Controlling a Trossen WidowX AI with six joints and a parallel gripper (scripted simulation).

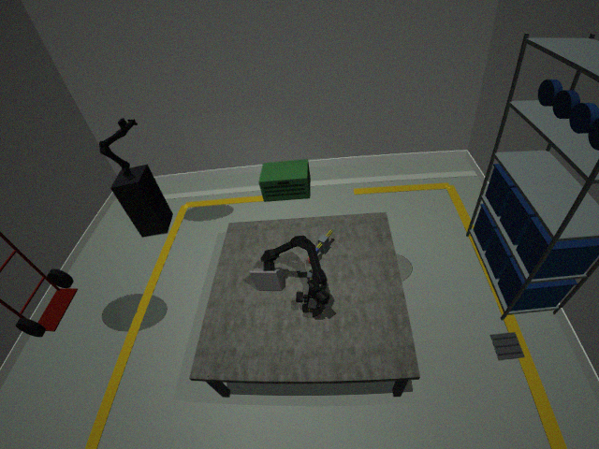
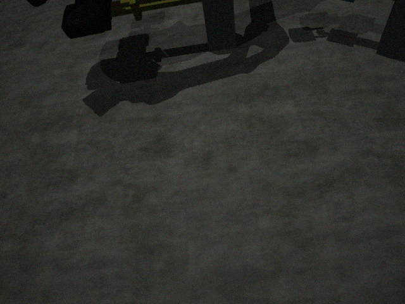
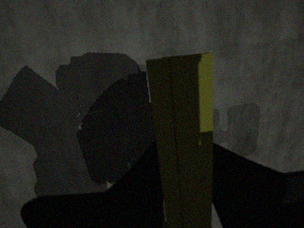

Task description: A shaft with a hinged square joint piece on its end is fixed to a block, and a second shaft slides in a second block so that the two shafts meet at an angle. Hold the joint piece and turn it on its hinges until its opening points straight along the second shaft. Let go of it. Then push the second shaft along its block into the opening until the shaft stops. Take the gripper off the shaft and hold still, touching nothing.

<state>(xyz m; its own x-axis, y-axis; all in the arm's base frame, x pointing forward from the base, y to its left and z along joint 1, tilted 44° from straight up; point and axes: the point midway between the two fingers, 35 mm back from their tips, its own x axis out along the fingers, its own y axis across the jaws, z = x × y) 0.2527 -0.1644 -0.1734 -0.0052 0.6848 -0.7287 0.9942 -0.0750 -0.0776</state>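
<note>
My gripper is shut on the second shaft, near its outer end. The second shaft is yellow and square, with its end showing beyond my dark fingers in the wrist view. It runs right to its dark upright block in the exterior view. In the top view, the fixed shaft is yellow at the back, and a blue part, perhaps the joint piece, shows in front of it. The arm partly hides this area. The opening and its direction cannot be made out.
Another dark block stands at the right edge of the exterior view. A pale box is by the arm's base on the grey table. A green crate, a shelf rack and a second arm on a black pedestal stand away from the table.
</note>
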